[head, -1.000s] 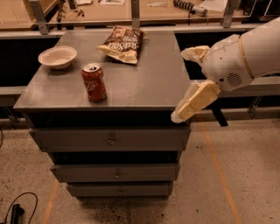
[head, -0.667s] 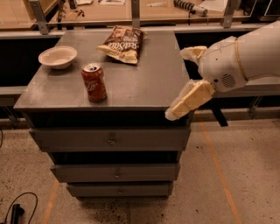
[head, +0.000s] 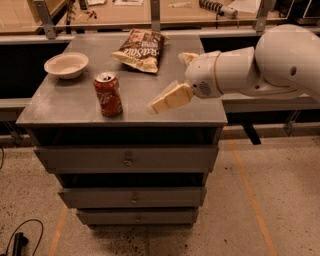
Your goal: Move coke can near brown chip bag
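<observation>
The red coke can (head: 108,94) stands upright on the grey cabinet top (head: 75,106), near its front left. The brown chip bag (head: 141,49) lies flat at the back middle of the top, apart from the can. My gripper (head: 169,82) hangs over the right part of the top, to the right of the can and in front of the bag. It is open and empty. One pale finger (head: 171,98) points toward the can; the other (head: 187,57) shows behind, near the bag's right side.
A white bowl (head: 66,65) sits at the back left of the top, behind the can. The cabinet has several drawers (head: 127,159) below. A wooden bench with metal posts (head: 155,11) runs behind it. My white arm (head: 270,65) reaches in from the right.
My gripper has moved left, from beyond the cabinet's right front corner to over its top, closer to the can. The can, bag and bowl have not moved.
</observation>
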Motion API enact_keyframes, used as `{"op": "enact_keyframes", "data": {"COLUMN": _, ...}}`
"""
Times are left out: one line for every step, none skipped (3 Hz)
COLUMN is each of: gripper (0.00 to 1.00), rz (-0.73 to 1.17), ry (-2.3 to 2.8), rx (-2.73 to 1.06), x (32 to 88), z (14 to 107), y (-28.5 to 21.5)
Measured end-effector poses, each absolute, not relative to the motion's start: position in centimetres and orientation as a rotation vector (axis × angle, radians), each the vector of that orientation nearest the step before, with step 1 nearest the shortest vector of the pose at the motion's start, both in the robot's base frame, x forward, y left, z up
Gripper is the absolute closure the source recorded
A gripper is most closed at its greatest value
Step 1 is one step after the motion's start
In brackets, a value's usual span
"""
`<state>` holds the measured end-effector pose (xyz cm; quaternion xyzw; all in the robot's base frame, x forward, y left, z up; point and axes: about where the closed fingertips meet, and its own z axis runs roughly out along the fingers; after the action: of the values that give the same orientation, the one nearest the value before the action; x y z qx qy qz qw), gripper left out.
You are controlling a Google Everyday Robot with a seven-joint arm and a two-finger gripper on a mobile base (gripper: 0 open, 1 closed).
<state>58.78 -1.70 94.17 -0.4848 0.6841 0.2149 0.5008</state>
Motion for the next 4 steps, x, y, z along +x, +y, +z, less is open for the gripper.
{"op": "enact_keyframes", "data": {"gripper": 0.00, "rz": 0.552, "ry": 1.608, "rx": -1.075, "x": 63.2, "z": 93.4, "y": 0.8}}
{"op": "enact_keyframes", "data": {"gripper": 0.00, "rz": 0.660, "ry": 1.586, "rx": -1.045, "x": 64.8, "z": 91.5, "y": 4.2}}
{"op": "enact_keyframes", "data": {"gripper": 0.00, "rz": 0.775, "ry": 1.562, "rx": -1.061, "x": 64.8, "z": 90.0, "y": 7.6}}
{"op": "enact_keyframes", "data": {"gripper": 0.00, "rz": 0.854, "ry": 1.523, "rx": -1.117, "x": 64.7, "z": 89.4, "y": 10.2}}
